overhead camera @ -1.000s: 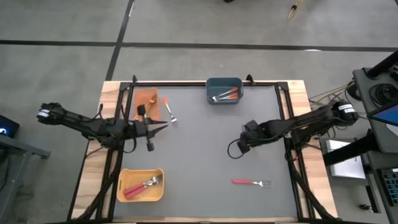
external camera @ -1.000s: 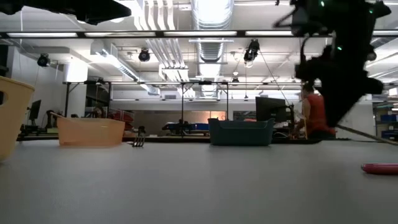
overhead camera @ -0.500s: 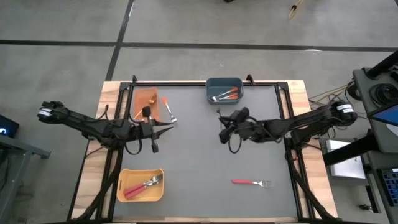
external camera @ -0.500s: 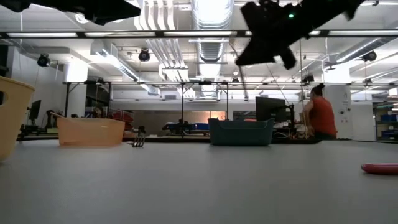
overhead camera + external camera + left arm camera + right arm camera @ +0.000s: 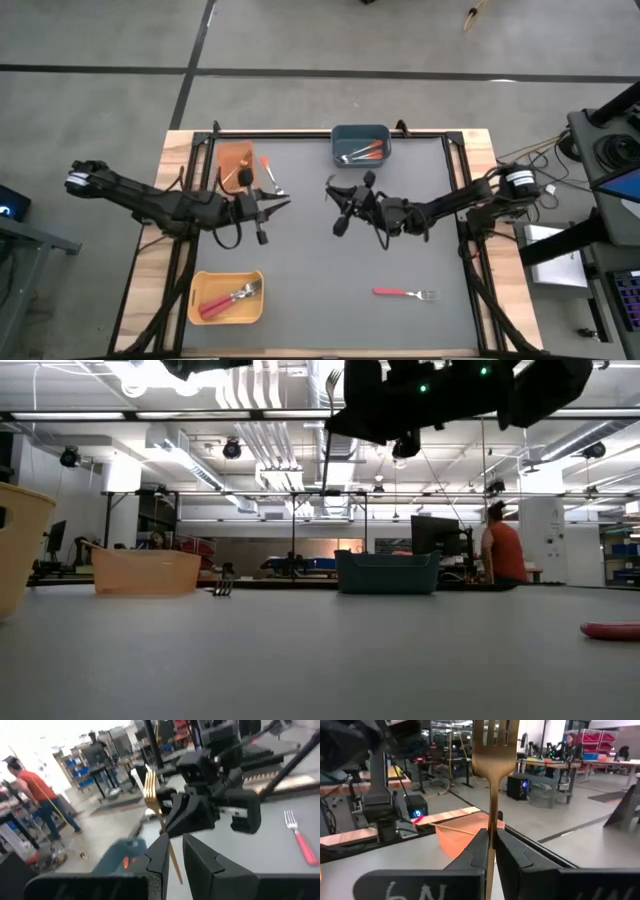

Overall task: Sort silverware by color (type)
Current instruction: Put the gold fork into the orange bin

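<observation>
Gold fork, right side: right gripper (image 5: 491,851) had its fingers clenched on a gold fork (image 5: 494,755), tines up; both wrist views and the low view made that obvious.
Left side: left gripper (image 5: 171,854) was empty, fingers nearly closed.
High view: showed both arms meeting mid-counter (image 5: 330,300), forks thin but visible.
Rest of the silverware: red-handled fork (image 5: 404,293) lay alone near the front; others sat in the blue bin (image 5: 360,134), yellow bin (image 5: 226,297) and orange bin (image 5: 232,160).
Change: right arm had swung left toward the left arm since a second earlier.
</observation>
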Motion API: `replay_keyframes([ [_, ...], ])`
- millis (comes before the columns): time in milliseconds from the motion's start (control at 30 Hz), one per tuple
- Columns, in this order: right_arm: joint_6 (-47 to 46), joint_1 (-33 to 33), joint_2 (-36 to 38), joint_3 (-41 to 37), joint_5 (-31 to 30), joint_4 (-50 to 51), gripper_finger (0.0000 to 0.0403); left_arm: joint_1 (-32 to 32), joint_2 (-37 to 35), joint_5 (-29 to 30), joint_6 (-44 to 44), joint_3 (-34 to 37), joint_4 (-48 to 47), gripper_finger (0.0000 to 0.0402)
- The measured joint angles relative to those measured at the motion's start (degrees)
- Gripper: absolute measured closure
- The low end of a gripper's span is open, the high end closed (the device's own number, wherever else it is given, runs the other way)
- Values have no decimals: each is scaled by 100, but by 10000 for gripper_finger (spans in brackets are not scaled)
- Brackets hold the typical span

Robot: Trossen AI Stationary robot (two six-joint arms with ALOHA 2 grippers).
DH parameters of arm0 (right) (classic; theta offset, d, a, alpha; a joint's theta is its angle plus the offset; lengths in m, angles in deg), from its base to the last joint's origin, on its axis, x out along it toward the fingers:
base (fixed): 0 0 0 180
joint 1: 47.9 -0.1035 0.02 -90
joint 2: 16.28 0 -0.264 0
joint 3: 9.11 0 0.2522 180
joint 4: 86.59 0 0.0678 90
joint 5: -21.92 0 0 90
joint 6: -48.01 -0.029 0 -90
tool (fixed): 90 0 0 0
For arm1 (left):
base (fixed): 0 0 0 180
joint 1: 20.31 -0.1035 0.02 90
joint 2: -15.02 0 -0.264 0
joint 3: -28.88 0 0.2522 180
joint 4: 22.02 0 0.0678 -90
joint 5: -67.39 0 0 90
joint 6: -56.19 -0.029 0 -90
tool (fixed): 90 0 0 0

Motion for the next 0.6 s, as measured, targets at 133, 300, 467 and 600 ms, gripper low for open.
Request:
replay_keyframes([
  [133, 72, 17, -195, 12, 98, -156, 390, -4, 101, 96, 316, 82, -36, 366],
  [300, 565, 172, -164, 50, 129, -672, 390, -41, 24, 484, 460, 236, -38, 352],
  [467, 995, 258, 94, 52, 239, -667, 390, -68, -12, 733, 602, 227, -33, 322],
  [600, 1091, 334, 144, 68, 612, -626, 390, -66, 77, 752, 844, 205, -24, 298],
])
